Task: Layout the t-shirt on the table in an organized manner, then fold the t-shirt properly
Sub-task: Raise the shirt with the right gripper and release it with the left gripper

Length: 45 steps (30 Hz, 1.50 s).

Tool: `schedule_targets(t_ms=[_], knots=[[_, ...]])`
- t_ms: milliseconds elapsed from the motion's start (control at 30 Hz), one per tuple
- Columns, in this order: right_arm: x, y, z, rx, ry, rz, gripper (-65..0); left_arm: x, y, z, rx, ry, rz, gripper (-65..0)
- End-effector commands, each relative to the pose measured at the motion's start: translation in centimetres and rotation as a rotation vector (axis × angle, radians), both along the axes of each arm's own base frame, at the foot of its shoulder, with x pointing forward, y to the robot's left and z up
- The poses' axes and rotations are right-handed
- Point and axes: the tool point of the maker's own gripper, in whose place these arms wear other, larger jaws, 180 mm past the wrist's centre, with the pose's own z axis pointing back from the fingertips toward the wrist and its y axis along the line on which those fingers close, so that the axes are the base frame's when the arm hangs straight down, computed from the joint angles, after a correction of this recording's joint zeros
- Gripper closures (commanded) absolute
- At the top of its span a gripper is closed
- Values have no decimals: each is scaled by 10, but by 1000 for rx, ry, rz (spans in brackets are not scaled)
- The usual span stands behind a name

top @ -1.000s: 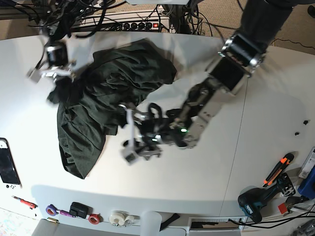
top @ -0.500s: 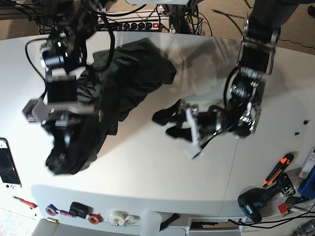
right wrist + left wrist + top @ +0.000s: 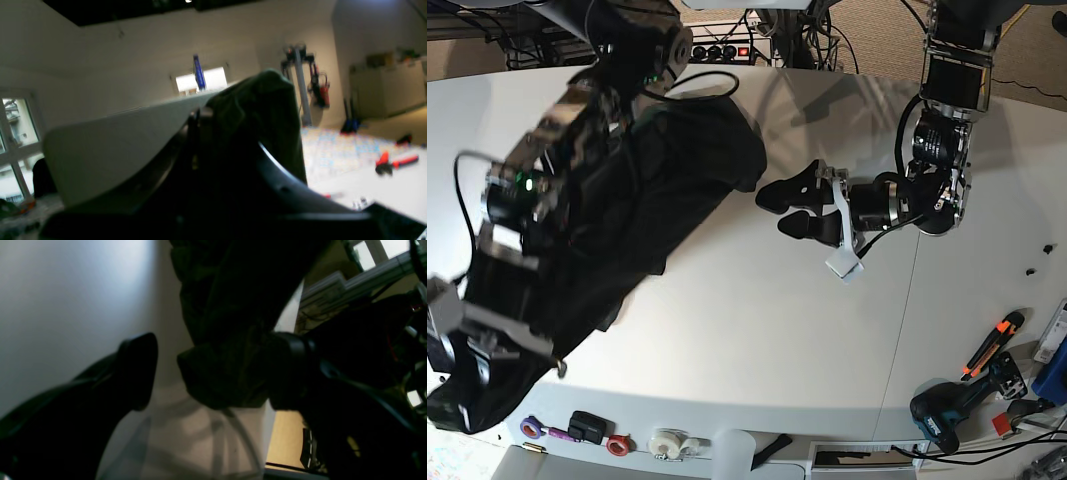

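Note:
The dark green t-shirt (image 3: 677, 170) hangs in a long bunched band from the back middle of the white table (image 3: 757, 330) toward the front left. My right gripper (image 3: 472, 365) is raised close to the base camera and is shut on a fold of the t-shirt (image 3: 263, 106). In the right wrist view the cloth bulges over the right gripper (image 3: 217, 126). My left gripper (image 3: 792, 208) hovers open just right of the shirt, apart from it. In the left wrist view, the left gripper (image 3: 213, 373) frames a hanging lump of the t-shirt (image 3: 227, 340) between its dark fingers (image 3: 136, 370).
A power strip and cables (image 3: 717, 50) lie behind the table. At the front right are a drill (image 3: 947, 410) and an orange-handled tool (image 3: 992, 345). Tape rolls (image 3: 667, 440) sit along the front edge. A thin seam (image 3: 907, 330) crosses the tabletop.
My right arm has swung from the back left up toward the front left, dragging the shirt with it. My left gripper has drawn back to the right, off the shirt, staying open.

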Motion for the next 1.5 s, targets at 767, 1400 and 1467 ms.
schedule_targets(t_ms=[767,1400,1467], knots=[[67,2,-29,47,88,58,0,0,-102,-27,306,-290,-193,-463],[68,2,-30,48,93,59,0,21,-115,-27,359,-322,-92,0],[68,2,-31,48,96,59,0,26,-114,-25,372,-342,-90,0]])
